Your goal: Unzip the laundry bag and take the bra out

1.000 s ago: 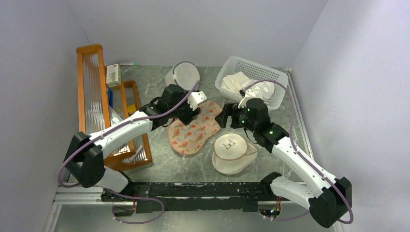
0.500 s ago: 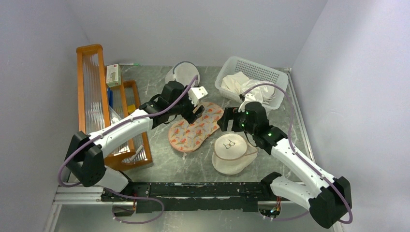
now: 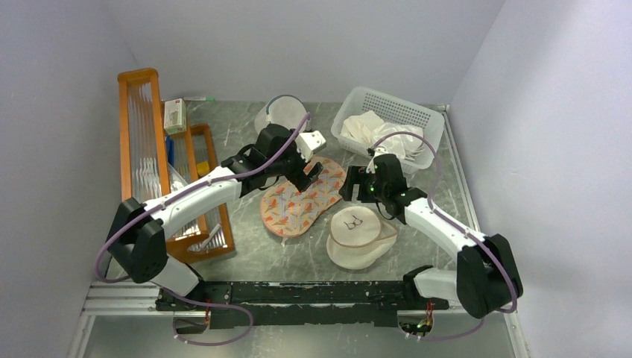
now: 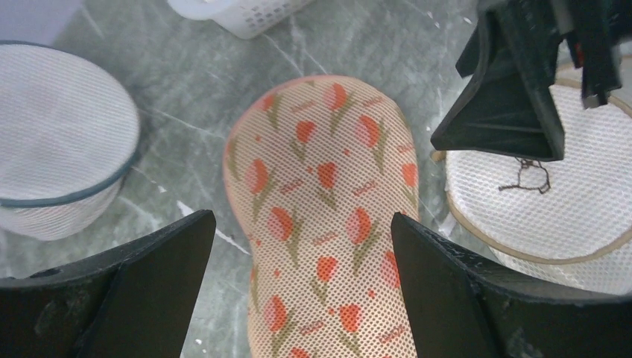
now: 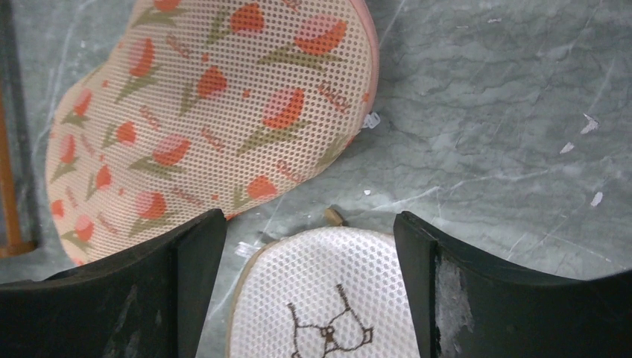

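Left jaws wide open, empty, above the far lobe of the bag [image 4: 320, 194]. Right jaws spread apart, empty, over the gap between bag and round pouch [image 5: 328, 298]. Bag lies flat on the surface [image 3: 283, 257], mid-scene, just beside the pouch. Dome bag [image 4: 59, 142] and basket [image 3: 395, 104] sit farther back.

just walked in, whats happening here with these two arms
A robot is going after a peach flower-print laundry bag that lies flat on the grey table. The left claw hangs open above the bag's far lobe, holding nothing. The right claw, also open and empty, hovers over the gap between the bag and a round cream pouch. The bag looks closed and no bra is showing, so the unzipping seems not yet done.
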